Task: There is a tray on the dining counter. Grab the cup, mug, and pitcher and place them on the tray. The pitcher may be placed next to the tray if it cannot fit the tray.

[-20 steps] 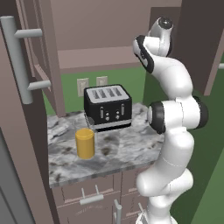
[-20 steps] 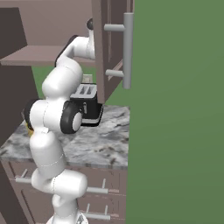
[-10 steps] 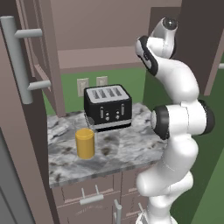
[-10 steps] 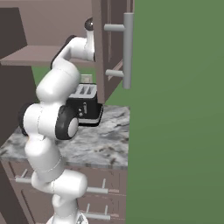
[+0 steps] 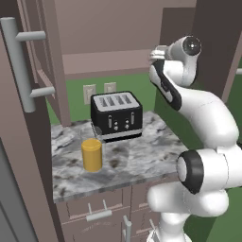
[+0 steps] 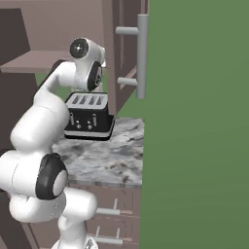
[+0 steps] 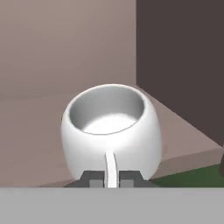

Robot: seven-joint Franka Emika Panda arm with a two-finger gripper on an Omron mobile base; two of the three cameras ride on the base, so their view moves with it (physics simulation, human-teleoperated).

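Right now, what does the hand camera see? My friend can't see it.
A squat white mug is held upright and empty in front of a brownish shelf. The gripper is shut on its thin handle, which faces the camera, and a dark wall stands at the right.

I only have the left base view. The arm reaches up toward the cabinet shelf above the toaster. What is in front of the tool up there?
Observer: In the hand view, the white mug is held upright off the brown shelf, right in front of the tool.
Operator: Is the tool closed on it?
Observer: Yes. The finger tips are shut on the mug's thin handle, which runs down between them.
Operator: Anything inside the mug?
Observer: No, it looks empty down to its pale bottom.
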